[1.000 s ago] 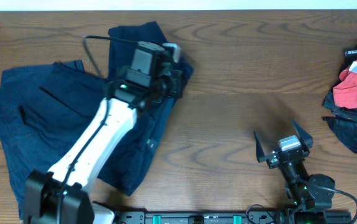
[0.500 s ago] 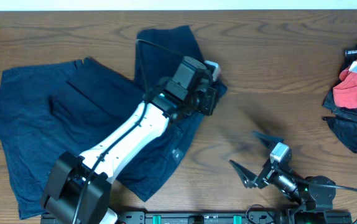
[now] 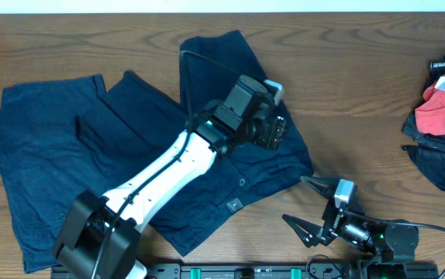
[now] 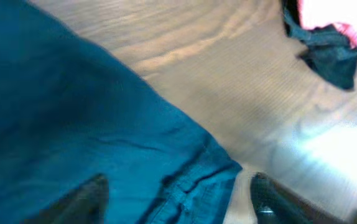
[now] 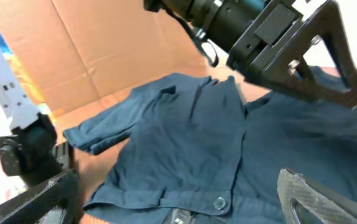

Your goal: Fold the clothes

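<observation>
**Over the clothes, both jaws apart**

At mid-bench the left jaws stand parted over a stitched hem and grip nothing; the hem lies below the fingers. Near the front edge the right jaws are spread wide and empty, beside the cloth corner. Navy clothes cover the left half of the bench; a red and dark pile lies far right.
</observation>
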Action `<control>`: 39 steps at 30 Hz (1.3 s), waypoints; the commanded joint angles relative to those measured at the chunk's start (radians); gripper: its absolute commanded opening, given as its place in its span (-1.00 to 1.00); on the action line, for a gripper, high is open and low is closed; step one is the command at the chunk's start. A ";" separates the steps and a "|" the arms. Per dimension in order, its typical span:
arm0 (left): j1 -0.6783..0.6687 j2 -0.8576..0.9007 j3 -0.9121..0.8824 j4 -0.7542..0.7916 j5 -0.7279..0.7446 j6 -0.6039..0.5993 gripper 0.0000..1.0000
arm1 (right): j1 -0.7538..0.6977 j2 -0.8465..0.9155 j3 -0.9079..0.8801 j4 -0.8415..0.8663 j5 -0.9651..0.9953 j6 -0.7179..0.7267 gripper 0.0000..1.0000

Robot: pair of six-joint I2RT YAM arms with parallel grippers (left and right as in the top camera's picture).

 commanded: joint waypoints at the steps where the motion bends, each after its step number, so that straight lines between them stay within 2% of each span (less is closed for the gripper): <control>1: 0.025 -0.008 0.029 -0.001 -0.021 0.007 0.68 | -0.006 -0.001 -0.001 0.004 -0.035 0.035 0.99; 5: 0.085 -0.022 0.039 -0.019 -0.024 -0.003 0.68 | -0.007 -0.001 -0.001 -0.017 -0.018 0.078 0.99; 8: 0.173 -0.059 0.050 -0.066 -0.023 -0.043 0.68 | -0.007 -0.001 -0.001 -0.117 0.066 0.101 0.98; 15: 0.415 -0.229 0.054 -0.202 0.048 -0.059 0.69 | -0.008 0.076 0.000 -0.082 0.190 0.156 0.99; 21: 0.558 -0.346 0.053 -0.359 0.047 0.040 0.62 | -0.008 0.191 0.015 -0.073 0.337 0.156 0.99; 27: 0.630 -0.357 0.053 -0.464 0.018 0.084 0.62 | -0.008 0.328 0.122 -0.098 0.416 0.155 0.99; 32: 0.634 -0.352 0.053 -0.480 0.017 0.106 0.60 | -0.008 0.486 0.319 -0.293 0.430 0.065 0.99; 39: 0.634 -0.345 0.053 -0.476 0.013 0.106 0.60 | -0.007 0.763 0.702 -0.735 0.638 -0.103 0.99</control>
